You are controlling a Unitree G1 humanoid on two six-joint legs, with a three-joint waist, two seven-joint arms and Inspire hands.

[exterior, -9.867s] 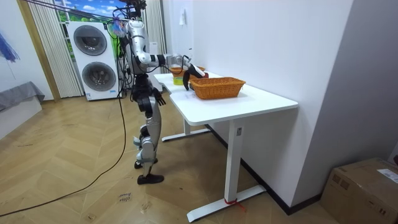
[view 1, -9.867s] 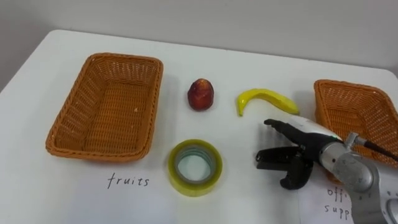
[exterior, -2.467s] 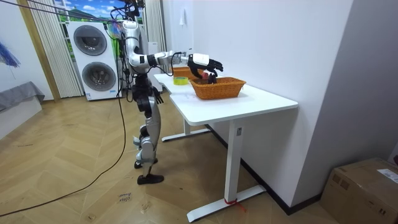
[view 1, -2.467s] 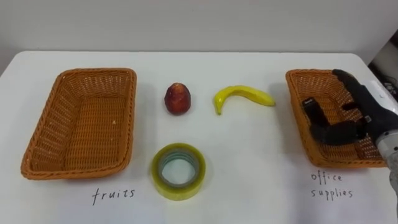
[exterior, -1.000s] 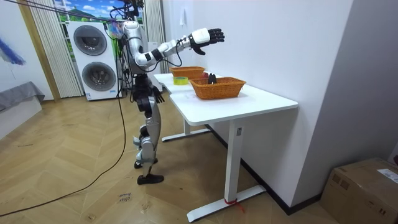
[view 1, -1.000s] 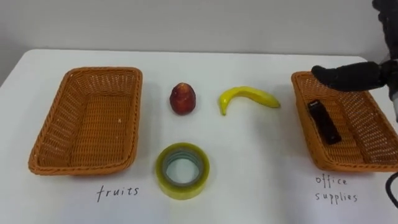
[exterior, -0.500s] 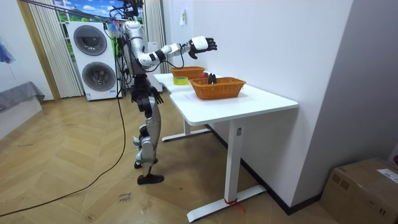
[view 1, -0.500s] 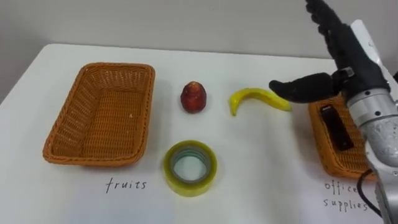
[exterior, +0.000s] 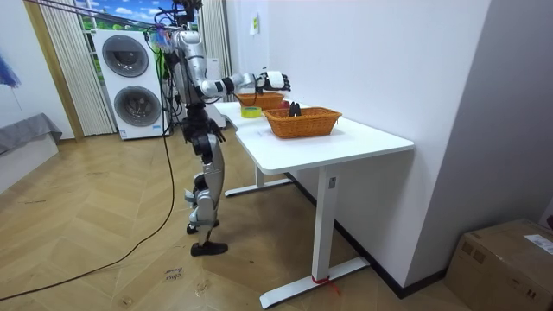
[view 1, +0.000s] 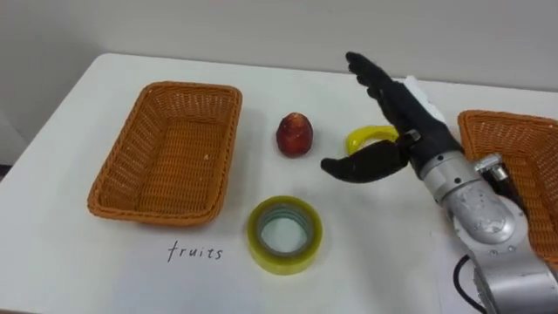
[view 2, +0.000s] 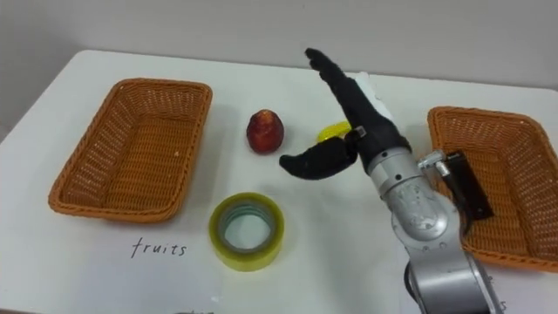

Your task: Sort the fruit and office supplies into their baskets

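While the right hand [view 1: 408, 126] hovers spread open over the banana [view 1: 364, 136], a skewed descent may knock it rolling aside.

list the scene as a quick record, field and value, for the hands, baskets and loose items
right hand: open, spread above the banana
left hand: low by the waist, room view
fruits basket: no fruit in it
office supplies basket: holds a black item
red fruit: on the table, between fruits basket and banana
tape roll: flat on the table, nearer the robot
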